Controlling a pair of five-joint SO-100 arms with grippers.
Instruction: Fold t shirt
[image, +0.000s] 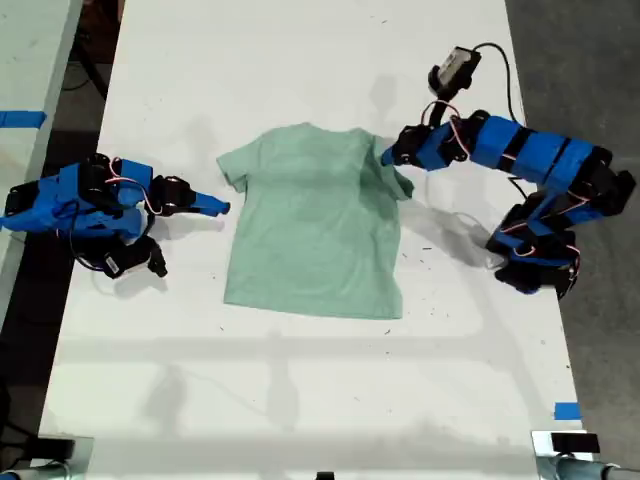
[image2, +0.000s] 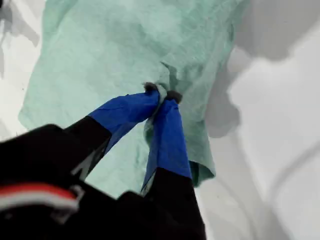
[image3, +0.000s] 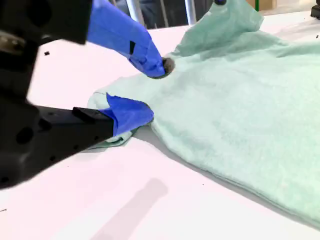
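Pale mint cloth, the t shirt, lies spread on the white surface between my two arms, neck away from the camera in the exterior view.

On the exterior view's left, my second gripper has its fingers parted, with no cloth pinched yet. The sleeve edge sits right at them: the lower finger hovers above the surface with the sleeve's hem just beyond its tip, and the upper one hovers over bare table beside the cloth. To take this sleeve well, I judge the lower finger should slide beneath the hem before closing, so the pinch catches cloth and doesn't push it away.

On the exterior view's right, my first gripper has its fingers clamped on a bunched fold of the other sleeve, raised a little off the surface (the cloth puckers around the tips). The body of the shirt spreads ahead of these fingers.

For a clean fold, both sleeves should probably be carried inward at a matched pace and low, keeping the cloth taut enough to avoid dragging the body or wrinkling it.
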